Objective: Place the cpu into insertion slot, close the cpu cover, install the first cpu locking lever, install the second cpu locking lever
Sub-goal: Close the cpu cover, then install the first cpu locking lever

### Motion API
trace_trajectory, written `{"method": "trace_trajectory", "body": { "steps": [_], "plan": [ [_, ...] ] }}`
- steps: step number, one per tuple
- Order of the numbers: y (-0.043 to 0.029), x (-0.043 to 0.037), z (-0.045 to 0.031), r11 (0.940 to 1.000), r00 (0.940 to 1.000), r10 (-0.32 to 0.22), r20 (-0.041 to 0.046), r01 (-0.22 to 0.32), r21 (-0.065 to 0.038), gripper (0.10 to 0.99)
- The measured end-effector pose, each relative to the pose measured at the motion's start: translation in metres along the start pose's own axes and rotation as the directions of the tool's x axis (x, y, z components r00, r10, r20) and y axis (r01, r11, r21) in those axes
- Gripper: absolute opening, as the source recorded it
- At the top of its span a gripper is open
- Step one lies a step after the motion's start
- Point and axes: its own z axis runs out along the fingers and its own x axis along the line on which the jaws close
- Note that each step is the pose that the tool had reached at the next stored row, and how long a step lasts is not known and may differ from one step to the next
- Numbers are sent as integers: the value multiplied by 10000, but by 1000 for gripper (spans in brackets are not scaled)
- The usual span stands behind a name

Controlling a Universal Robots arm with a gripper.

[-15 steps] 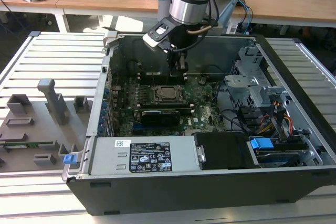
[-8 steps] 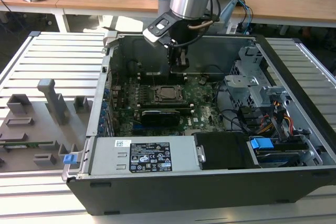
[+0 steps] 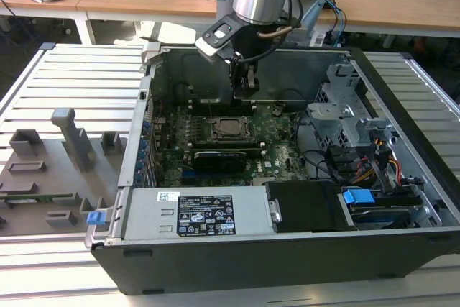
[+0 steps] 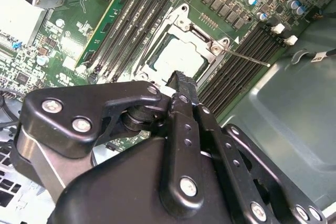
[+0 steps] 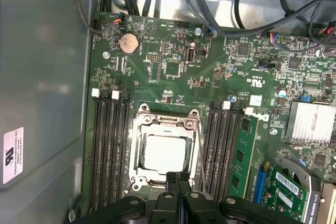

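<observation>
The cpu (image 5: 164, 153), a pale silver square, lies in the insertion slot (image 3: 228, 128) on the green board inside the open computer case. The cpu cover (image 5: 165, 120), a grey metal frame with a square cut-out, lies flat around the chip. From one corner of the socket a thin metal lever rod (image 4: 247, 57) sticks out slantwise over the long black memory slots. My gripper (image 5: 178, 176) hangs just above the socket's edge, its black fingers pressed together and holding nothing. In the exterior view the gripper (image 3: 245, 93) stands behind the socket, close to the case's back wall.
Long black memory slots (image 5: 110, 145) flank the socket, with a green memory stick (image 5: 244, 150) on one side. A black card (image 3: 219, 159), a power supply (image 3: 194, 213) and a drive cage (image 3: 345, 116) fill the case. A grey fixture tray (image 3: 50, 170) lies at the exterior view's left.
</observation>
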Motion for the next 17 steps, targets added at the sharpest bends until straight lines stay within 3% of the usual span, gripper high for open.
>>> {"method": "trace_trajectory", "body": {
  "steps": [10,13,17],
  "plan": [
    [-1,0,-7,10000,10000,-21,2,21,0,106],
    [-1,0,-7,9969,9969,-782,81,782,-7,106],
    [-1,0,-7,9929,9929,-1186,123,1186,-7,106]
  ]
}}
